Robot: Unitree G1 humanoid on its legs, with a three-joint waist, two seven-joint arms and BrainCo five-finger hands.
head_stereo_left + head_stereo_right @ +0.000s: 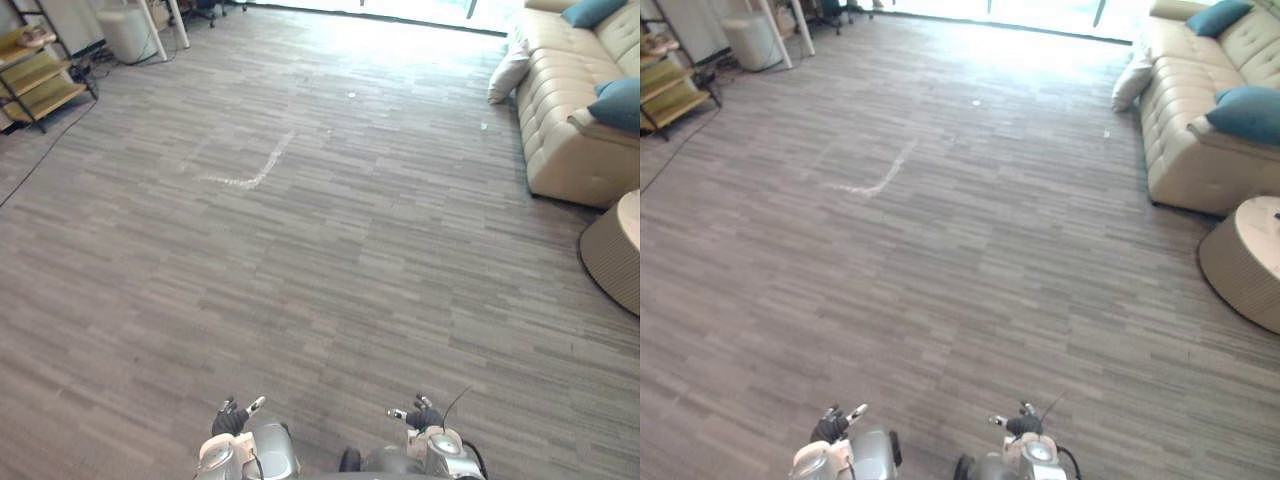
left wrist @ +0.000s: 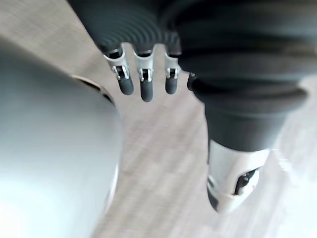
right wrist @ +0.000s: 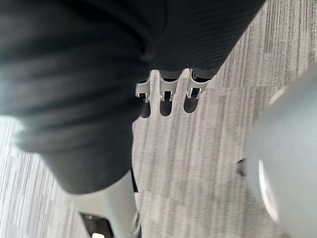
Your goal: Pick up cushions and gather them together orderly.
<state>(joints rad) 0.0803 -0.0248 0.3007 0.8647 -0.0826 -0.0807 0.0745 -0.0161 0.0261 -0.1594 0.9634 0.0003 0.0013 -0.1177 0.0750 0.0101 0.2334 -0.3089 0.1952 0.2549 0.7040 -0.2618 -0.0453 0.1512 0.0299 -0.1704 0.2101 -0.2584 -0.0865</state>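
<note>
Teal fabric cushions (image 1: 617, 102) are noted on the beige tufted sofa (image 1: 560, 140), far right. A white cushion (image 1: 508, 72) is propped against it on the floor. The left hand (image 1: 232, 417) and right hand (image 1: 422, 415), near, are held relaxed and empty, well apart from the cushions. A round woven bench (image 1: 612, 250) is placed just near of the sofa.

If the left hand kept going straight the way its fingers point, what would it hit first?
Probably the grey floor: the left hand hangs open, fingers aimed down at it, with nothing visible between. Depth is hard to judge.

left hand (image 1: 232, 418), right hand (image 1: 420, 415): low, fingers relaxed
</note>
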